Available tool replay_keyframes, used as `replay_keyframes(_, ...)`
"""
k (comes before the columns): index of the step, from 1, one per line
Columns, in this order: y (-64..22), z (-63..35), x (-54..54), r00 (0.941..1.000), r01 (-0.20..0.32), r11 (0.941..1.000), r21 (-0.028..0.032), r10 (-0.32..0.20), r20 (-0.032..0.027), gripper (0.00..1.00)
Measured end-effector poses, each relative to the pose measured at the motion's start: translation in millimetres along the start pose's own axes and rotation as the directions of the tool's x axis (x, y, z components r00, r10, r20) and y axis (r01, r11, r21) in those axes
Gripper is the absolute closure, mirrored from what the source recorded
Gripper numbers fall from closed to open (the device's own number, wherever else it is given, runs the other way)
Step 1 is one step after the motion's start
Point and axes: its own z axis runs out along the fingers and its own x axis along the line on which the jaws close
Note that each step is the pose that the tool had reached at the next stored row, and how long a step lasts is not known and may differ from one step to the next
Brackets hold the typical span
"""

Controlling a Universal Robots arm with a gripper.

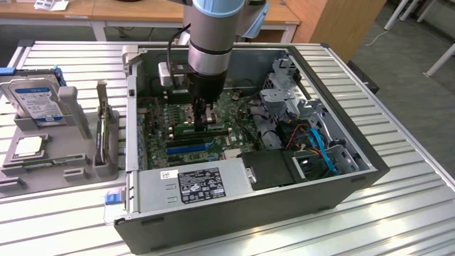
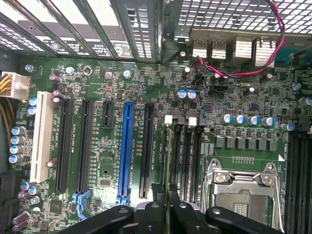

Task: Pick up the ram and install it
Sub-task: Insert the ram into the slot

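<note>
The arm reaches down into the open computer case, and my gripper is low over the motherboard. Its black fingers stand close together, shut on the ram. I see the ram edge-on as a thin green strip. It lies along the black memory slots beside the CPU socket. In the exterior view the ram is a short green bar just under the fingers. I cannot tell whether it touches a slot or hangs above it.
A blue-labelled hard drive and a chip sit in a grey fixture at the exterior view's left. Inside the case are the power supply, blue cables and the drive cage. A blue expansion slot runs beside the memory slots.
</note>
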Motion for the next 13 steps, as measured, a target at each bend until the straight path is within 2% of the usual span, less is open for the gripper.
replay_keyframes(13, 0.0, 1.3, 0.1, 1.0, 0.0, 1.0, 0.0, 0.0, -0.0001, 0.87)
